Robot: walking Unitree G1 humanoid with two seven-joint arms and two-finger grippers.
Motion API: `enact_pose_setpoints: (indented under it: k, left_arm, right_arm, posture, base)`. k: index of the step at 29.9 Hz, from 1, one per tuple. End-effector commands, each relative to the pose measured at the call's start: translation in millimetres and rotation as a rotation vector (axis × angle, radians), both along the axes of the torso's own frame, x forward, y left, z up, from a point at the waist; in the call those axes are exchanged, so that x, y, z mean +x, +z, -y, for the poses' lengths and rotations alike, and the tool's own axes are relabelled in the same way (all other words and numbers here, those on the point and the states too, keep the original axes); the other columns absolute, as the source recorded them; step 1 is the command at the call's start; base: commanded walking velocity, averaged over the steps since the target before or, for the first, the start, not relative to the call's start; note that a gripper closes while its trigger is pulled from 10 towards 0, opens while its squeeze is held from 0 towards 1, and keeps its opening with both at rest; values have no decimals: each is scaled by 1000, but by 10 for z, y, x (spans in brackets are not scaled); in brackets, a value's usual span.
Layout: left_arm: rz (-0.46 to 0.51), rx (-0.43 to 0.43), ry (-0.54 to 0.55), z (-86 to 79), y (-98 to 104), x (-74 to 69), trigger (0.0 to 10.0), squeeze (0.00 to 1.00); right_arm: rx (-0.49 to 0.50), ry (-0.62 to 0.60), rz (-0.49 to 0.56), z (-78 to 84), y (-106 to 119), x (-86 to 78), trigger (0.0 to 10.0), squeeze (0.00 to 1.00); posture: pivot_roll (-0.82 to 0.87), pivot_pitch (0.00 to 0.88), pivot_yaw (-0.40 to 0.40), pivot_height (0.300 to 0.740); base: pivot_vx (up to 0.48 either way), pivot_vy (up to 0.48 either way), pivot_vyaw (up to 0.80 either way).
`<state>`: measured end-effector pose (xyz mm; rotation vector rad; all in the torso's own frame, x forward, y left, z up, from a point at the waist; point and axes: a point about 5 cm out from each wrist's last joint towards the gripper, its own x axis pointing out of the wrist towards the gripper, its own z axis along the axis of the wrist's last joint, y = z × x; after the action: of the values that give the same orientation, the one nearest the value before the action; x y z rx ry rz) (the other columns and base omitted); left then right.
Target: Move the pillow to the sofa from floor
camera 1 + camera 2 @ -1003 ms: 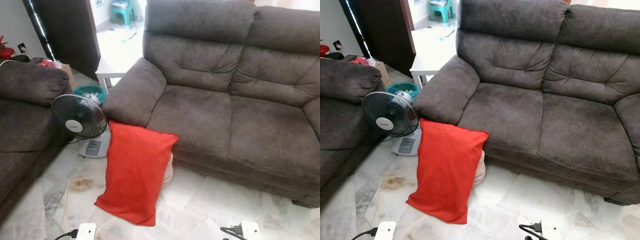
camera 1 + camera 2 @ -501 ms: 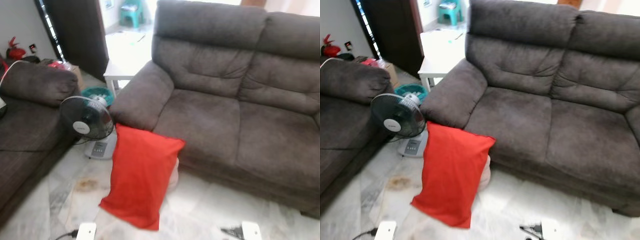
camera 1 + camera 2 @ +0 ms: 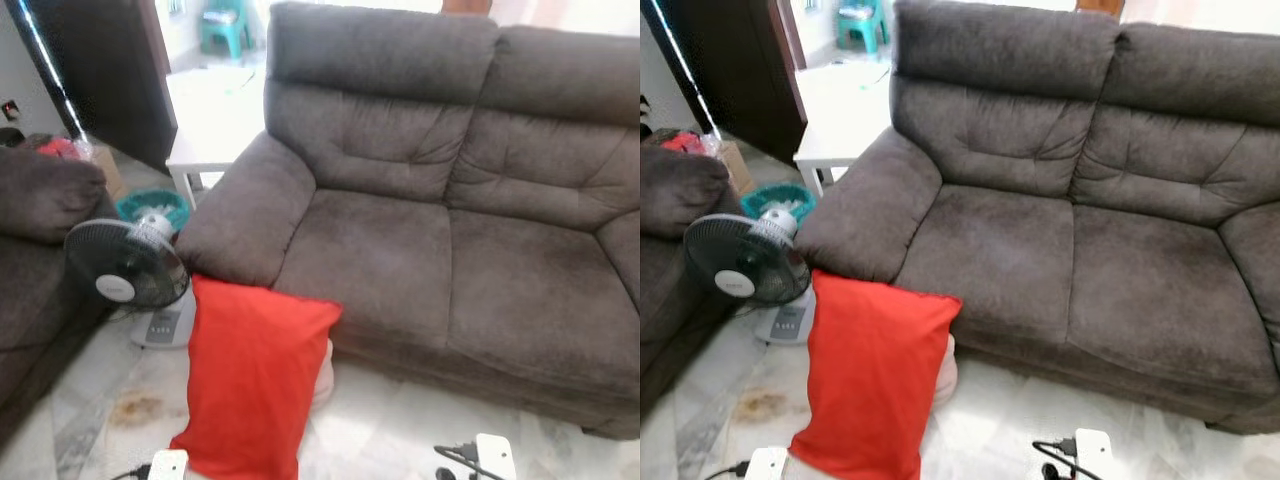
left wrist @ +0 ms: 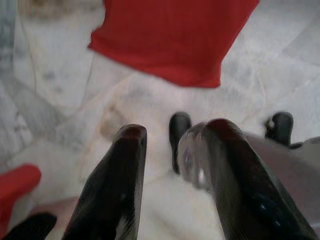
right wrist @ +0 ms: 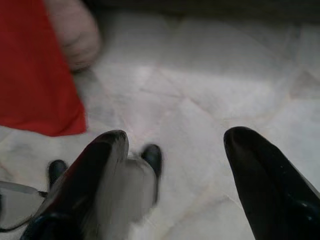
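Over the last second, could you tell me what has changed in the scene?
Only the camera has shifted: the whole view slid, so the robot moved, not the things. The pillow lies as before on the floor, leaning against the sofa beside the fan. Nothing was taken hold of or let go; the left tool and right tool hang open over the floor.

marble floor (image 3: pixel 400 430), standing fan (image 3: pixel 125 275), white table (image 3: pixel 205 140)

The pale marble floor (image 3: pixel 400 430) carries the red pillow (image 3: pixel 255 385), a standing fan (image 3: pixel 125 275) and the grey sofa (image 3: pixel 450 230).
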<state>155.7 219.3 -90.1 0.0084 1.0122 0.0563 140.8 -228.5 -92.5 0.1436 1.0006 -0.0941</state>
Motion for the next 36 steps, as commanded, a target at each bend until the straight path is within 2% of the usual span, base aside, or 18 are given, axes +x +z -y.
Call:
enact_pose_setpoints:
  k: [1,4,16,36]
  left_arm:
    - [-20,-15,-3,48,-29,-43,10000,0]
    - [-20,-13,-4,46,-28,-44,10000,0]
    - [-29,6,-21,36,-28,-44,10000,0]
    - [-19,8,-16,37,-24,-37,10000,0]
  right_arm:
    - [-8,-10,-5,43,4,-12,10000,0]
    - [-8,-9,-5,42,5,-11,10000,0]
    - [-14,20,2,38,11,1,10000,0]
    - [-26,48,0,41,15,8,10000,0]
  posture:
    - [73,14,-31,740]
    - [74,15,-32,740]
    - [73,15,-31,740]
    - [75,13,-32,740]
  base:
    - [296,0,0]
    - [294,0,0]
    - [0,0,0]
    - [0,0,800]
